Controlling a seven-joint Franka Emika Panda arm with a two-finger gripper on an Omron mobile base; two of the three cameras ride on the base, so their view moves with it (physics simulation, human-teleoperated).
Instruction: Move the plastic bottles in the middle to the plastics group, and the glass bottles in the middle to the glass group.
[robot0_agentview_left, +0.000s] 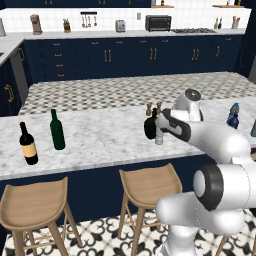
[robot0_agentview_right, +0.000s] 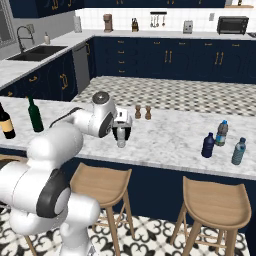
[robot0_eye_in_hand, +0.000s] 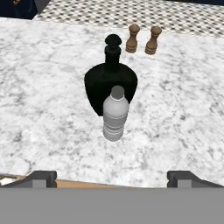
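I'm looking over one long marble counter (robot0_agentview_left: 100, 140) with three wooden stools (robot0_agentview_left: 147, 187) along its near edge. On it I count two tall wine bottles at the left end: one plain dark green (robot0_agentview_left: 57, 131), one black with a tan label (robot0_agentview_left: 28, 145). In the middle stands one squat dark glass bottle (robot0_eye_in_hand: 111, 85), round-bellied with a short narrow neck and a knob stopper. Just in front of it, nearly touching, is one clear grey plastic bottle (robot0_eye_in_hand: 115, 114), ribbed, with a dark grey cap, upright. Toward the right end I count three small bottles: a dark navy one (robot0_agentview_right: 208, 145), a clear one with a blue cap (robot0_agentview_right: 222, 133) and a teal one (robot0_agentview_right: 239, 151). Two small brown grinders (robot0_eye_in_hand: 142, 39) stand behind the squat bottle. My gripper (robot0_eye_in_hand: 112, 177) hovers near the grey bottle, jaws spread wide, holding nothing.
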